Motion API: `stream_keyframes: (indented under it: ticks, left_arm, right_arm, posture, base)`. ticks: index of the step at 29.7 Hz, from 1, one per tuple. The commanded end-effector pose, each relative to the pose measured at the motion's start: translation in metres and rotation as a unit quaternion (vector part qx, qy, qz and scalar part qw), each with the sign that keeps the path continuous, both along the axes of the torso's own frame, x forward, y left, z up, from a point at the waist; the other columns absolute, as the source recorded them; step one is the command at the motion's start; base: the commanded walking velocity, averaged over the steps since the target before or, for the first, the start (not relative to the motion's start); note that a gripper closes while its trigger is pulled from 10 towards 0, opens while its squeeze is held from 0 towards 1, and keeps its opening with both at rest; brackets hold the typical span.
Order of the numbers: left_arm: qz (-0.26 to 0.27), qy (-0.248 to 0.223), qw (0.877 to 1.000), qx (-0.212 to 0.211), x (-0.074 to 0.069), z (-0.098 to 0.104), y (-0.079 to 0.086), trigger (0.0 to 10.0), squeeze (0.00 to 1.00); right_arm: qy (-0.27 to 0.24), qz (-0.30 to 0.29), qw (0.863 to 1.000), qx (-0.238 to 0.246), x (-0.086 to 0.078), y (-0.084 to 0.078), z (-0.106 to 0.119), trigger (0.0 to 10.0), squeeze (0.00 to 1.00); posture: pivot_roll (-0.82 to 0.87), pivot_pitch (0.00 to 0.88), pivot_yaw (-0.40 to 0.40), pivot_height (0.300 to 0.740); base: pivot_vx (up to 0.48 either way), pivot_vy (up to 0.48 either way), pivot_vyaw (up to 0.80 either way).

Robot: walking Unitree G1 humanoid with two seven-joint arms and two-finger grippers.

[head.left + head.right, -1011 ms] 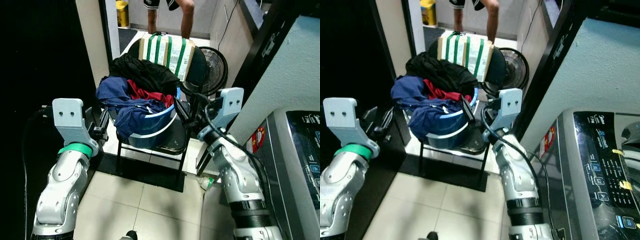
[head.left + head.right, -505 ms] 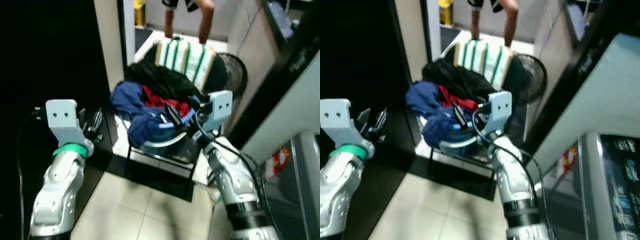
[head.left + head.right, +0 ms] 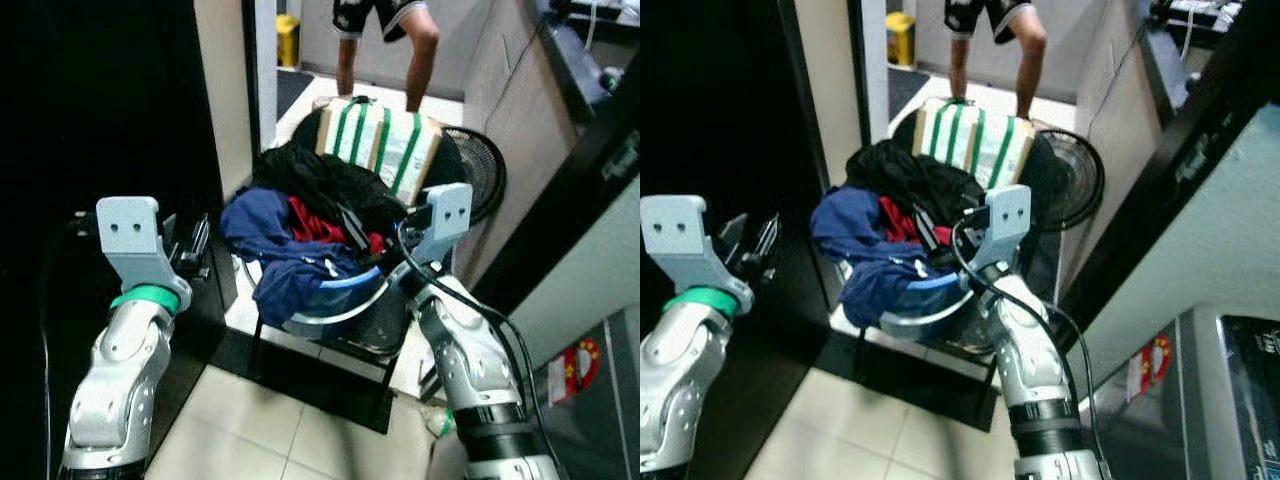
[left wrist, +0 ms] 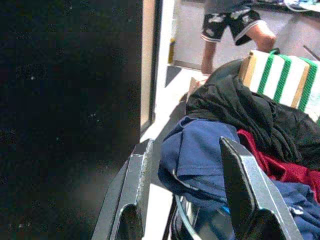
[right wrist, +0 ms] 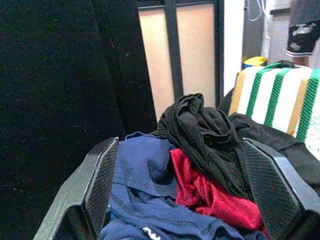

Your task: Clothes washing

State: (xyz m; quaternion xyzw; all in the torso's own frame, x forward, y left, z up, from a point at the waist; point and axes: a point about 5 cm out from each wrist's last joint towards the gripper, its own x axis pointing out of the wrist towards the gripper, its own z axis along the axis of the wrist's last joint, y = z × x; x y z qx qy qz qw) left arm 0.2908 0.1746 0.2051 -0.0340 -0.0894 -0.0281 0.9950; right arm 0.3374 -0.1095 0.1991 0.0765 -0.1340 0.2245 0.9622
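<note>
A blue basket (image 3: pixel 335 305) heaped with clothes (image 3: pixel 300 215) sits on a dark chair (image 3: pixel 375 335) in a doorway, a green-striped box (image 3: pixel 385 140) behind it and a fan (image 3: pixel 485 180) to the side. The right claw (image 3: pixel 352 228), fingers spread wide, hovers at the pile's right side over red and black garments; the left claw (image 3: pixel 190 250) waits open just beside the basket's left edge. The laundry looks soft, light and loose, likely best pinched at a bunched fold on top. The right wrist view shows the black garment (image 5: pixel 205 132) lying over the red one (image 5: pixel 200 192); the head views add a person's legs (image 3: pixel 385 50) beyond.
</note>
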Motion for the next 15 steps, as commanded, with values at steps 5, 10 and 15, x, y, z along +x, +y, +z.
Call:
stream_keyframes:
  ticks: [5,10,15]
  left_arm:
    - [0.004,0.004,1.000,0.001,0.0002,-0.0020,0.0019,10.0,0.00]
    - [0.006,0.003,1.000,0.001,-0.0002,-0.0014,0.0031,10.0,0.00]
    - [0.005,0.002,1.000,0.000,-0.0011,-0.0013,0.0037,10.0,0.00]
  right_arm:
    - [0.001,0.008,1.000,-0.004,0.0004,0.0046,-0.0001,10.0,0.00]
    - [0.002,0.004,1.000,0.009,0.0005,0.0045,0.0001,10.0,0.00]
    - [0.005,0.002,1.000,0.017,0.0010,0.0043,0.0003,10.0,0.00]
  posture:
    - [0.13,0.036,0.018,0.740]
    - [0.13,0.038,0.016,0.740]
    - [0.13,0.040,0.017,0.740]
  base:
    - [0.304,0.000,0.80]
    - [0.299,0.000,0.64]
    - [0.287,0.000,0.00]
